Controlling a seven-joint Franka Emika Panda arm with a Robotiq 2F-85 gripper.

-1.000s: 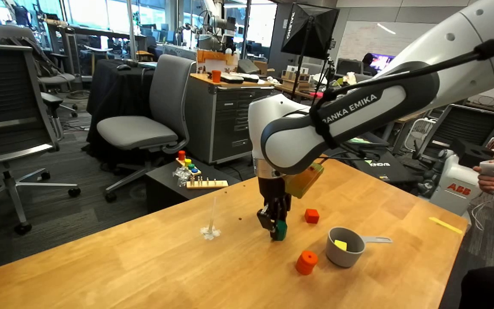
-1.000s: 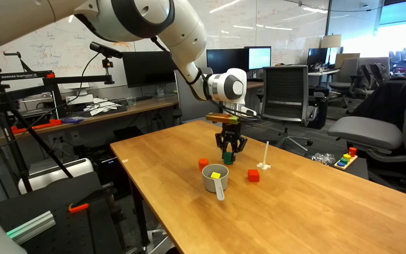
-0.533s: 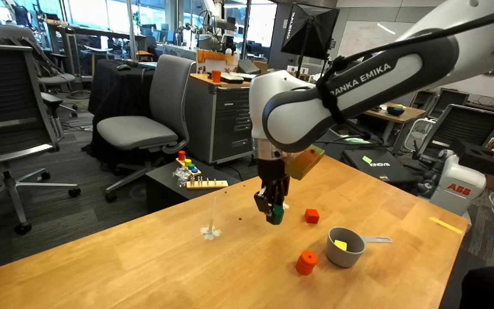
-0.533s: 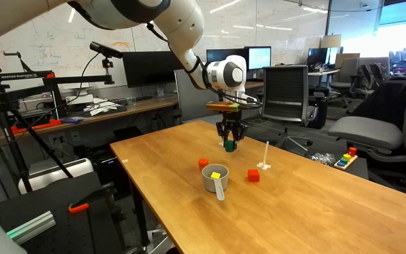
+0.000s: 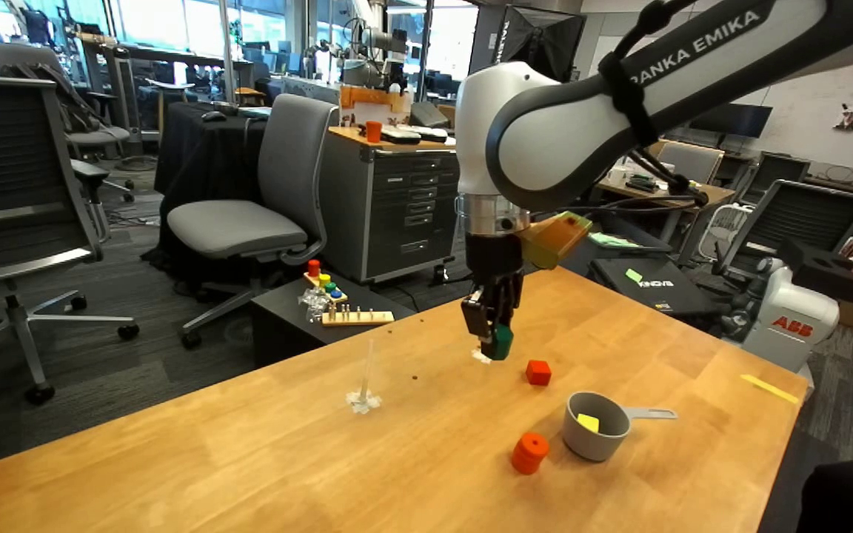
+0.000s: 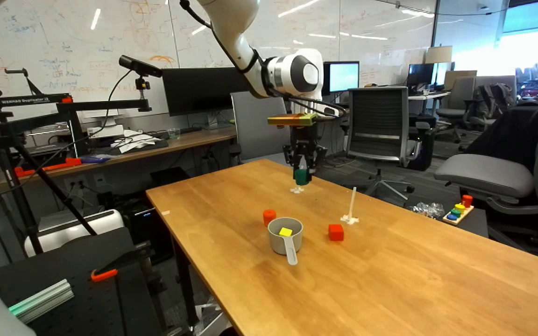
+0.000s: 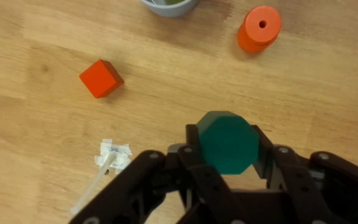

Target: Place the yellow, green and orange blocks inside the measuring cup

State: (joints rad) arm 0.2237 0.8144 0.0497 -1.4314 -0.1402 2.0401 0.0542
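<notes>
Tool (image 6: 302, 174) clamped on green block (image 7: 228, 144), above worktop (image 5: 286, 444). In an exterior view, best carry right and near to measuring cup (image 5: 590, 450), miss orange block (image 5: 529, 454) beside it, centre, lower, release. Both exterior views show yellow block (image 5: 588, 423) inside; wrist view crops the cup but shows green block pinched both sides.

Four blocks (image 7: 230, 144), one measuring cup (image 5: 591, 444)

Yellow block (image 5: 588, 422) partly hidden by measuring cup (image 5: 597, 447) in both exterior views (cup cropped by wrist view's top edge).
</notes>
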